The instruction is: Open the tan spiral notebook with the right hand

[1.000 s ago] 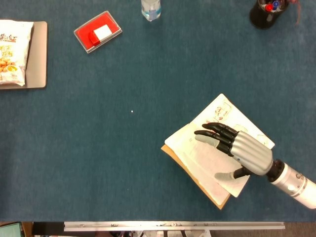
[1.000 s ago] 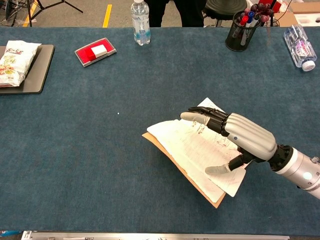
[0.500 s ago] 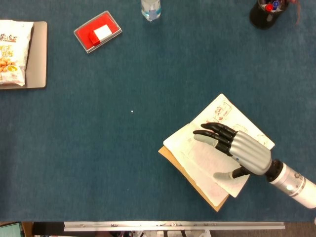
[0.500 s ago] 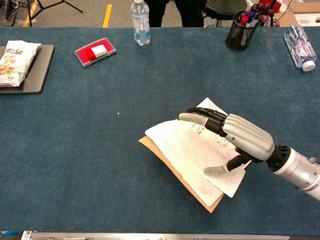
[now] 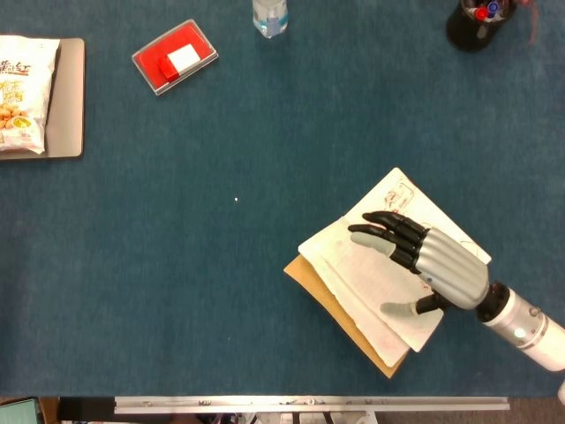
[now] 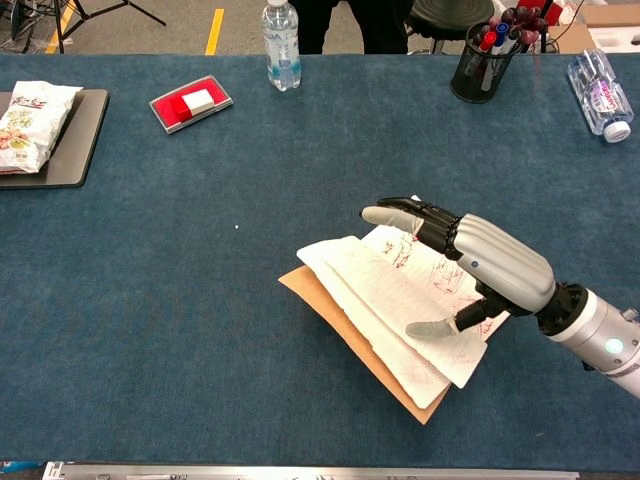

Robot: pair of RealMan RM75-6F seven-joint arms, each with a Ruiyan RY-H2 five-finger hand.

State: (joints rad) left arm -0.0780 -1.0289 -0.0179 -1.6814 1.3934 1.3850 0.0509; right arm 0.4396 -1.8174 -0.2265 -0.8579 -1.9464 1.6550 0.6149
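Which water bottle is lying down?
The clear plastic bottle at the table's far right corner lies on its side; the other clear bottle, near the red case, stands upright.

Office-like test bench: blue felt table [image 6: 200,300], pen cup [image 6: 482,62], tripod legs [image 6: 90,12].

I see the tan spiral notebook [image 5: 353,291] [image 6: 370,310] lying open and askew at the near right of the table, white scribbled pages fanned above its tan cover.
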